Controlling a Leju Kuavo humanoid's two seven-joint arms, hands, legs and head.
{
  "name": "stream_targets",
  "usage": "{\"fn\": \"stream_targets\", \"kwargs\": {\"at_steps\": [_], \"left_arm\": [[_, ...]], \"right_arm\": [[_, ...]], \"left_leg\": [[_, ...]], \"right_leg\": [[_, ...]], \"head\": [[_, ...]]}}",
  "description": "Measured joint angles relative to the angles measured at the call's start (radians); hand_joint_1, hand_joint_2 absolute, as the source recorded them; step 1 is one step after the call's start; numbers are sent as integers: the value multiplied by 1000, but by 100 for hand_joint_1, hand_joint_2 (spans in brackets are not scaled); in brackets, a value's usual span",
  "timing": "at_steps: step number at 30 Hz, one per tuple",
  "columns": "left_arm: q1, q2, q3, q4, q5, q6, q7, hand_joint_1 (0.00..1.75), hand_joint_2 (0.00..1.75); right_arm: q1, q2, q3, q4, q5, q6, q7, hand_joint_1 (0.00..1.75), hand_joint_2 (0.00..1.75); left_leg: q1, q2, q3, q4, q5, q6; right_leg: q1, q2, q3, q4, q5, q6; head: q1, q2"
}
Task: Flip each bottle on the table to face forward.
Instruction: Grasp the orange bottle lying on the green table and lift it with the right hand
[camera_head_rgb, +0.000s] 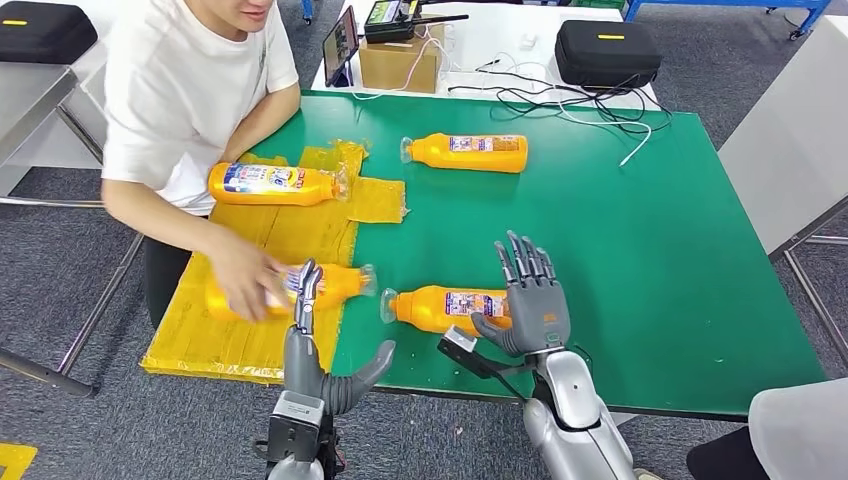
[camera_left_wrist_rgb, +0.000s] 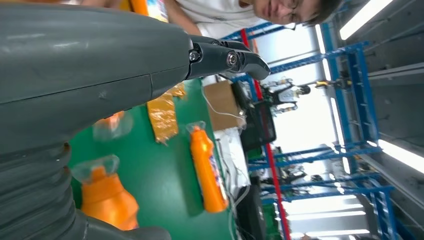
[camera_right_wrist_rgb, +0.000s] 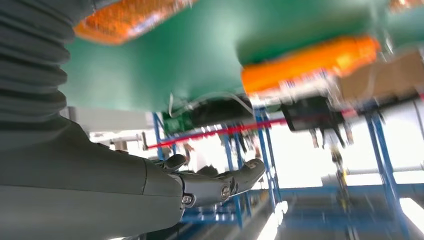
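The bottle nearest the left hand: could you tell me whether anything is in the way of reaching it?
Yes. A person's hand rests on the bottle, lying on yellow plastic, just beyond the left hand, whose fingers reach up to it.

Labels on the bottles (camera_head_rgb: 468, 152) are too small to read.
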Motion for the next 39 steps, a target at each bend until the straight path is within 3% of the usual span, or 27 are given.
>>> {"fn": "stream_targets", "kwargs": {"at_steps": [4, 9, 24, 31, 39], "left_arm": [[8, -3, 15, -1, -17, 0, 24, 0, 175], [23, -4, 26, -14, -46, 0, 55, 0, 175], [58, -5, 52, -76, -136, 0, 82, 0, 175], [72, -8, 61, -96, -173, 0, 95, 0, 175], [77, -1, 44, -144, -150, 0, 103, 0, 175]], "right_arm": [[-43, -26, 58, 55, -24, 111, 78, 0, 175], [-68, -48, 110, 102, -68, 212, 112, 0, 175], [-59, -74, 161, 132, -103, 309, 180, 0, 175], [-46, -85, 164, 119, -1, 270, 296, 0, 175], [-67, -98, 98, 147, -39, 235, 248, 0, 175]], "left_leg": [[0, 0, 0, 0, 0, 0], [0, -2, -1, 0, 0, 0], [0, -1, 0, 0, 0, 0], [0, -1, 1, 0, 0, 1], [-1, -1, 1, 0, 0, 1]], "right_leg": [[0, 0, 0, 0, 0, 0], [0, -1, 0, 0, 0, 0], [0, 0, 0, 0, 0, 0], [0, 0, 1, 0, 0, 0], [0, 0, 1, 0, 0, 0]], "head": [[0, 0], [0, 0], [0, 0], [0, 0], [0, 0]]}}
